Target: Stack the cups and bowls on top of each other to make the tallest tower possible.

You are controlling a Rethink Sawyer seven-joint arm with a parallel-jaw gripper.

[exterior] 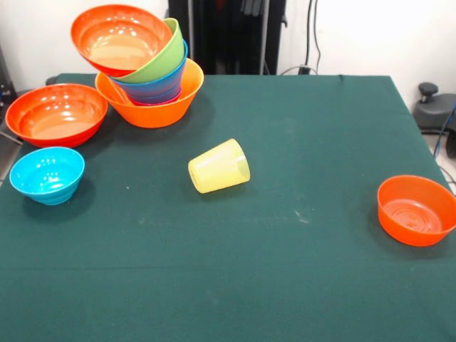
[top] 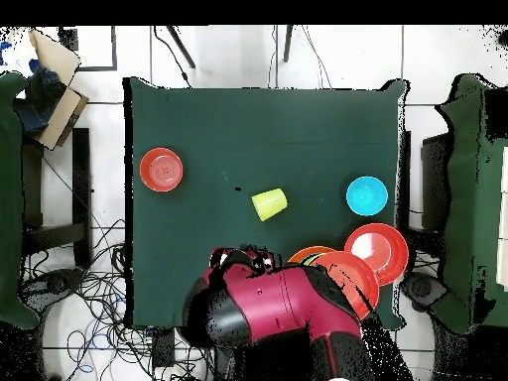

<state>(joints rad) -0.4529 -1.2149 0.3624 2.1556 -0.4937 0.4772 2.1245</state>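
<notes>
Lying on its side mid-table, the cup [exterior: 219, 166] sits at four o'clock from the tilted tower [exterior: 146, 68]; gripper's state: cannot tell, arm [top: 278, 308] hides it

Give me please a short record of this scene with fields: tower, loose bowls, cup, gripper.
tower: a large orange bowl at the bottom, then blue and green bowls, with a tilted red-orange bowl on top
loose bowls: red-orange bowl beside the tower; cyan bowl in front of it; small orange bowl alone at the other side
cup: yellow cup, lying on its side near the table's middle
gripper: not visible; the arm hangs over the table's edge in the overhead view
</notes>
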